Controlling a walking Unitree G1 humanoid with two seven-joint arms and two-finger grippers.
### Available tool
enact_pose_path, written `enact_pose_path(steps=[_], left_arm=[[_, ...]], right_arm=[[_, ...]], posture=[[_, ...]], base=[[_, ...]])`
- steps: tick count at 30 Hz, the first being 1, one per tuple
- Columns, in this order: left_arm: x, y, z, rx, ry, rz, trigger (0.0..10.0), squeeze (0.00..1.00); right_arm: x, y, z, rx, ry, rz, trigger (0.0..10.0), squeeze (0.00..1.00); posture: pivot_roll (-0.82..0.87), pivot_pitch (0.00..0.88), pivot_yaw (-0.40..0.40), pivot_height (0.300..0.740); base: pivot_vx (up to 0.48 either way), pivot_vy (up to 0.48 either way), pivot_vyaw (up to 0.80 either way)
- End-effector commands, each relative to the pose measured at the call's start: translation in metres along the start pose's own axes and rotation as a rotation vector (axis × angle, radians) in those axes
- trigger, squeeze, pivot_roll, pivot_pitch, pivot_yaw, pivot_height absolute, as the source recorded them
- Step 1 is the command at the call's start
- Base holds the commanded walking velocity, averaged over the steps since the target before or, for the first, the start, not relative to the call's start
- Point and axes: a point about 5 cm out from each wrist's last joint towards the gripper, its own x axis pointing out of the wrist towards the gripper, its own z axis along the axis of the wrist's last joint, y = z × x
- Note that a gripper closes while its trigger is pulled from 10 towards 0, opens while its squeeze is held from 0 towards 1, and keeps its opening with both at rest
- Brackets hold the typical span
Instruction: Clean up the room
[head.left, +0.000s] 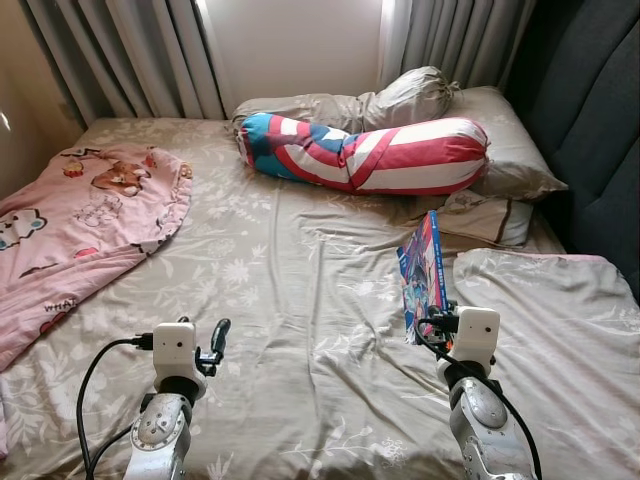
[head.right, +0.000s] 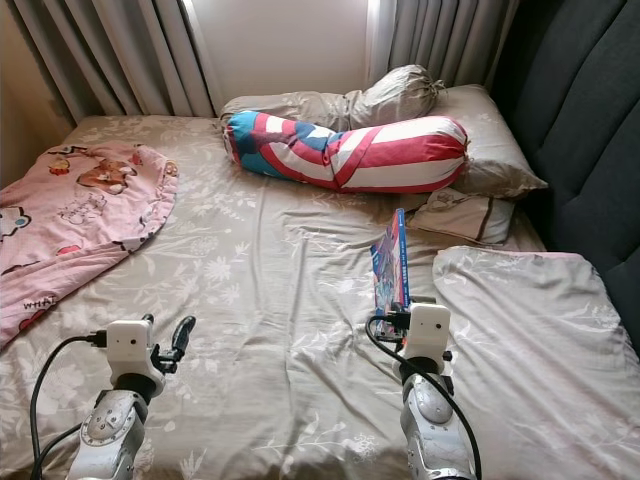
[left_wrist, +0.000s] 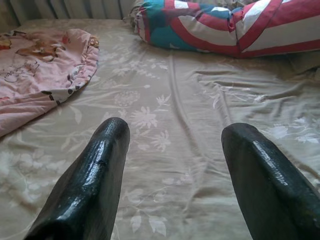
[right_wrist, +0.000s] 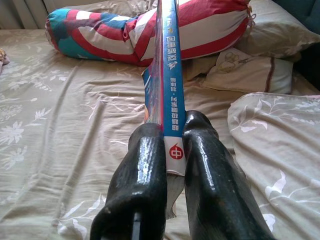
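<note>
A thin blue book (head.left: 424, 272) stands on edge above the bed sheet, its spine (right_wrist: 171, 75) pinched between the two black fingers (right_wrist: 145, 170) of my right gripper (head.left: 436, 325), which is shut on it. My left gripper (head.left: 217, 340) hovers well above the sheet at the near left, its fingers (left_wrist: 97, 170) open wide with nothing between them. A red, white and blue bolster (head.left: 370, 152) lies along the far side of the bed. A pink cartoon blanket (head.left: 80, 215) is spread over the left side.
Beige pillows (head.left: 500, 130) lie behind and under the bolster, with a small one (head.left: 490, 215) in front. A folded beige cover (head.left: 560, 330) lies at the right. A dark padded headboard (head.left: 600, 120) runs along the right; grey curtains (head.left: 130, 50) hang behind.
</note>
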Motion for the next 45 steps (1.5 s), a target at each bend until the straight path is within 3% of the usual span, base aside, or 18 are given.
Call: enact_pose_path(steps=[1, 11, 37, 45], left_arm=[[0.0011, -0.0010, 0.0022, 0.000, 0.001, -0.006, 10.0, 0.00], [0.0011, 0.0001, 0.0036, -0.002, 0.001, 0.001, 10.0, 0.00], [0.0010, -0.0012, 0.0048, -0.003, 0.008, -0.003, 10.0, 0.00], [0.0008, -0.0025, 0.0045, 0.000, 0.011, -0.009, 10.0, 0.00]], right_arm=[[0.0040, 0.0026, 0.0093, -0.010, -0.036, 0.014, 10.0, 0.00], [0.0032, 0.0031, 0.0077, -0.013, -0.029, 0.019, 10.0, 0.00], [0.0022, 0.0053, 0.0052, -0.006, -0.018, 0.031, 10.0, 0.00], [0.0008, 0.0080, 0.0054, -0.002, -0.028, 0.049, 10.0, 0.00]], posture=[[-0.10, 0.000, 0.000, 0.730], [-0.10, 0.012, -0.004, 0.665], [-0.09, 0.024, -0.005, 0.665], [-0.09, 0.027, -0.005, 0.642]], base=[[0.000, 0.000, 0.00], [0.000, 0.000, 0.00], [0.000, 0.000, 0.00], [0.000, 0.000, 0.00]])
